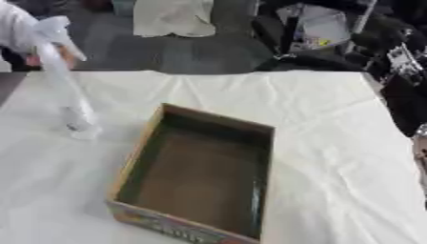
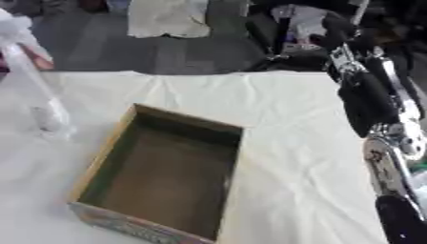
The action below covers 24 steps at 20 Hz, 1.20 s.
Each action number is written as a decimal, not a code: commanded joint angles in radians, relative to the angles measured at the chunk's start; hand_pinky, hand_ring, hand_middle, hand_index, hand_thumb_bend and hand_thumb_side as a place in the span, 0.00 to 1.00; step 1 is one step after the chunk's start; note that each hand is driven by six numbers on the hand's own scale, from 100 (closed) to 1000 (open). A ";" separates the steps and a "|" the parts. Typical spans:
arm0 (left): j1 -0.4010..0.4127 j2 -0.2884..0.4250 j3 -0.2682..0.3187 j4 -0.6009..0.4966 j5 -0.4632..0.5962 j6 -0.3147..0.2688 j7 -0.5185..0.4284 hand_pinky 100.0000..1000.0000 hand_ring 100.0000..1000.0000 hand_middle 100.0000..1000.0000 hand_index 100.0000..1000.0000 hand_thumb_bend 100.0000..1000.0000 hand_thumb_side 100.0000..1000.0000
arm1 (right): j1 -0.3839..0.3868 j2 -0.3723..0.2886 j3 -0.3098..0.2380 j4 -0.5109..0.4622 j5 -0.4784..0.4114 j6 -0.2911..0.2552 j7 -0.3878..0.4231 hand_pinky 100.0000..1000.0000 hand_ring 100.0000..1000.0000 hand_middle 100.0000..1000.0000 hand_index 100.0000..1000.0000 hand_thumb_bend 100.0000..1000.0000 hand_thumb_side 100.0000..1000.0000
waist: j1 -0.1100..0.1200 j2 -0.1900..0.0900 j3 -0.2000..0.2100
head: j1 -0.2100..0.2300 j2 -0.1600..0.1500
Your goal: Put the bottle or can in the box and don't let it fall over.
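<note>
A clear, blurred bottle-like thing [image 1: 80, 123] stands on the white cloth left of the box, smeared upward in a pale streak. A person's hand [image 1: 52, 56] in a white sleeve [image 1: 16, 28] is at the top of that streak, at the table's far left edge. The open cardboard box [image 1: 142, 143] lies in the middle, brown inside, with a coloured print on its near wall, and nothing shows inside it. My right arm [image 2: 371, 102] reaches forward along the right side, well apart from box and bottle. Its dark lower end [image 2: 400, 221] at the bottom right corner is cut off by the edge.
The white, creased cloth [image 1: 325, 143] covers the whole table. Beyond the far edge there is grey floor, a white bag [image 1: 173, 18] and dark equipment [image 1: 333, 38] at the upper right.
</note>
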 commanded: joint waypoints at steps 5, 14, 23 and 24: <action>-0.040 0.040 0.012 0.005 -0.038 -0.006 -0.139 0.69 0.68 0.79 0.81 0.15 0.65 | -0.007 -0.038 -0.007 -0.005 0.004 -0.003 0.010 0.79 0.88 0.97 0.76 0.09 0.35 | 0.005 -0.004 0.002 | 0.026 -0.036; -0.110 0.007 -0.016 0.045 -0.084 -0.002 -0.314 0.71 0.69 0.80 0.82 0.15 0.65 | -0.011 -0.040 -0.006 -0.001 0.007 -0.005 0.015 0.79 0.88 0.97 0.76 0.08 0.36 | -0.003 0.009 0.010 | 0.063 -0.076; -0.166 -0.027 -0.014 0.073 -0.099 -0.006 -0.435 0.71 0.69 0.80 0.82 0.16 0.65 | -0.009 -0.035 -0.006 0.001 0.008 -0.003 0.018 0.80 0.88 0.97 0.76 0.08 0.36 | -0.007 0.011 0.012 | 0.069 -0.090; -0.170 -0.031 -0.017 0.076 -0.099 -0.007 -0.438 0.71 0.69 0.80 0.82 0.16 0.65 | -0.009 -0.034 -0.006 0.001 0.008 -0.003 0.018 0.80 0.88 0.97 0.76 0.07 0.37 | -0.007 0.012 0.012 | 0.069 -0.091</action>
